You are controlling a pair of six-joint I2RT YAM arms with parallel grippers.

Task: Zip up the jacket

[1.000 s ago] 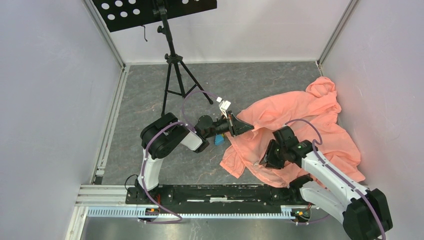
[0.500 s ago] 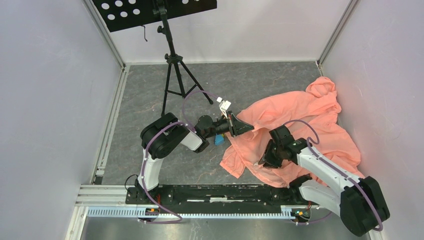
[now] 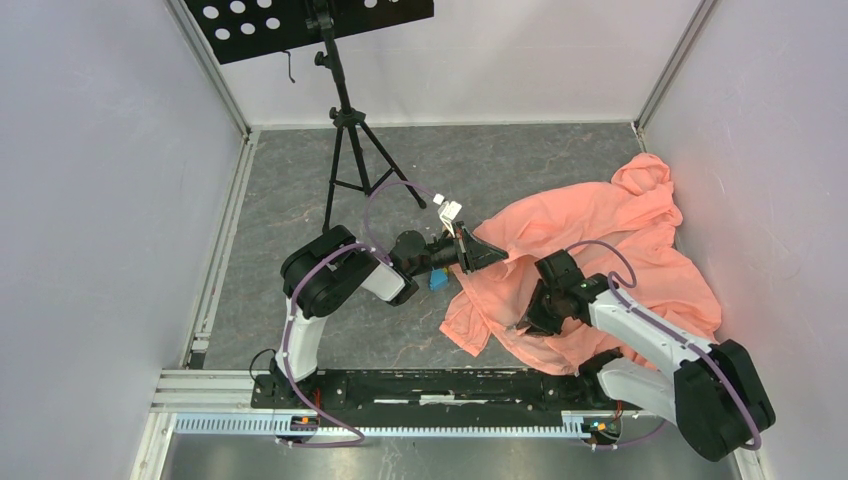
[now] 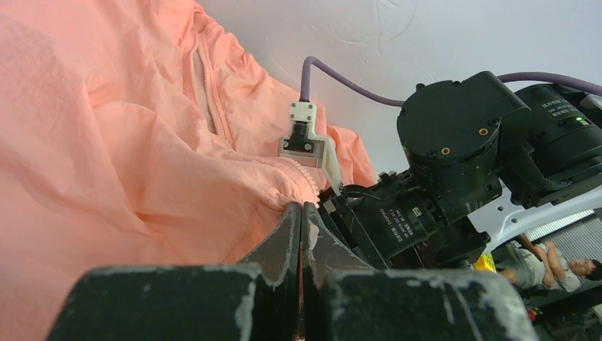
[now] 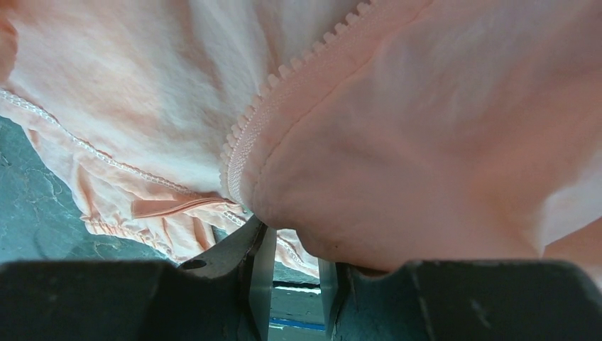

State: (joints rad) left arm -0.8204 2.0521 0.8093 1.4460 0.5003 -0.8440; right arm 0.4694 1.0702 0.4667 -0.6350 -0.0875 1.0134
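Note:
The salmon-orange jacket lies crumpled on the grey floor at the right, hood toward the far right wall. My left gripper is shut on its near-left edge, by the pale zipper teeth; a sliver of orange shows between the closed jaws. My right gripper sits low at the jacket's front hem. In the right wrist view its jaws stand apart with floor showing between them. A fold of jacket with a zipper line drapes over the fingertips.
A black tripod stand with a perforated black panel stands at the back left. A small blue item lies under the left wrist. White walls close in on three sides. My right arm fills the left wrist view's right half.
My right arm has shifted slightly left, with its wrist staying at the jacket's front hem. The left arm and the jacket have not visibly moved.

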